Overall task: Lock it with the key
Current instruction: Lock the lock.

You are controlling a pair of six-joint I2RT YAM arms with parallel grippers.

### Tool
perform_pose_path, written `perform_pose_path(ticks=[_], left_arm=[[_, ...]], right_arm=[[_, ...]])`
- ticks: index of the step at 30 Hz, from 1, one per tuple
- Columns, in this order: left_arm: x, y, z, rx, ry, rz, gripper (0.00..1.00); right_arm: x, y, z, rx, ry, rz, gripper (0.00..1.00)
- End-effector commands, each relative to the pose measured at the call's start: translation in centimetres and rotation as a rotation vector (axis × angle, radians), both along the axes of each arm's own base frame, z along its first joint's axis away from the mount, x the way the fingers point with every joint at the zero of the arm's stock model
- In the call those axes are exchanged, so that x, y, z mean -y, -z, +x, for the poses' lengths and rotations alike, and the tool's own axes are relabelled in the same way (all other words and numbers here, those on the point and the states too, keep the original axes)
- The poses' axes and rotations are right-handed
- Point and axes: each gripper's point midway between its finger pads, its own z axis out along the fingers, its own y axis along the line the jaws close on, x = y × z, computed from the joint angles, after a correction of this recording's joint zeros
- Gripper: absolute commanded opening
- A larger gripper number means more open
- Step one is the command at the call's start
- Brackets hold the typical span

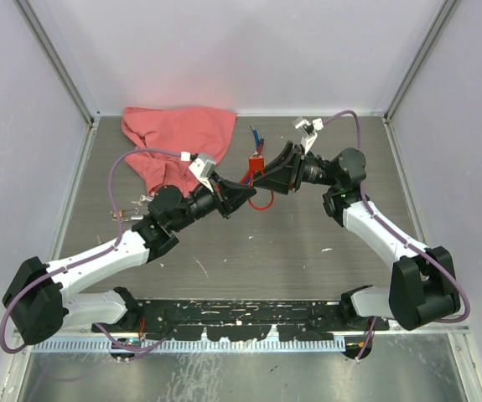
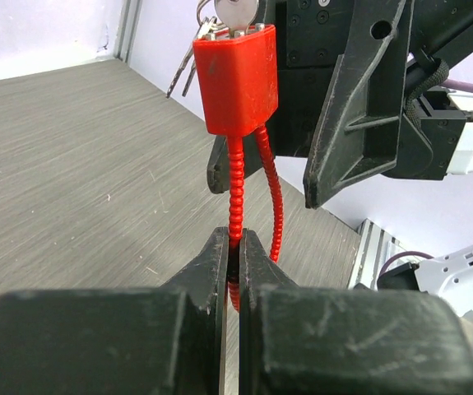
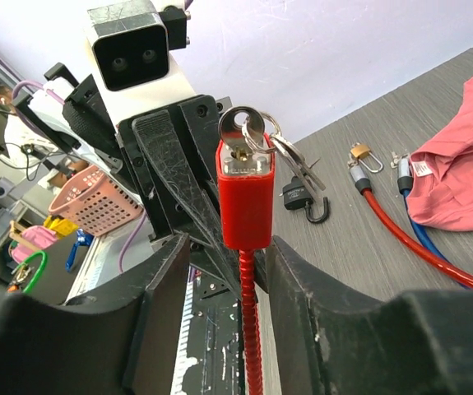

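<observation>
**Red cable padlock held in mid-air between both arms, above the middle of the table (image 1: 308, 251).**

- **Left fingers.** The left gripper (image 2: 236, 247) has its fingers (image 2: 207, 267) pinched tight on one leg of the ribbed red cable shackle (image 2: 234, 189), a little below the lock body (image 2: 238, 78). The second leg curves free just beside them. Both legs appear to enter the body.
- **Right fingers.** The right gripper (image 3: 229, 243) straddles the lower part of the body with its jaws parted. One finger seems to lie against the lock's side and a gap shows at the other. Whether it truly clamps cannot be told.
- **Key.** The key (image 3: 244, 132) stands in the cylinder at the top of the body. Spare keys (image 3: 298, 164) dangle from its ring.
- **Handling (judged).**
  - The body looks small, light and rigid, with smooth plastic faces that could slip under twist.
  - The cable is flexible, so a hold on it steadies the lock only loosely.
  - The flat faces of the body are the better place to brace.
  - The thin key bow wants a narrow, firm pinch across its flats, and the hanging spares may snag.
- **Surroundings.** A pink cloth (image 1: 178, 134) lies at the far left of the table. At its front left are a small brass padlock (image 3: 366, 155) and the ends of red and blue cables (image 3: 409, 239).
</observation>
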Motion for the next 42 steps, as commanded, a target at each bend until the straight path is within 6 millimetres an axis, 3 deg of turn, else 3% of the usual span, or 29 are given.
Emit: perform_pose_path(ticks=[1, 19, 26, 29, 38, 42], left_arm=[[-0.3, -5.0, -0.3, 0.076, -0.007, -0.116, 0.00], [0.6, -5.1, -0.5, 0.058, 0.023, -0.126, 0.00], [0.8, -4.8, -0.4, 0.045, 0.024, -0.130, 0.00], [0.6, -4.8, -0.5, 0.037, 0.021, -0.144, 0.05], [0.1, -4.5, -1.2, -0.009, 0.039, -0.262, 0.47], [0.7, -4.6, -1.7, -0.017, 0.085, -0.272, 0.50]], right_arm=[[0.1, -1.5, 0.2, 0.069, 0.026, 0.041, 0.44], [-0.6, -0.8, 0.5, 0.040, 0.040, 0.046, 0.32], [-0.5, -0.7, 0.3, 0.035, 0.033, 0.043, 0.02], [-0.3, -1.0, 0.2, 0.028, 0.034, 0.054, 0.01], [0.7, -2.3, -0.4, 0.070, 0.030, 0.110, 0.01], [0.7, -2.3, -0.6, 0.075, 0.028, 0.113, 0.01]])
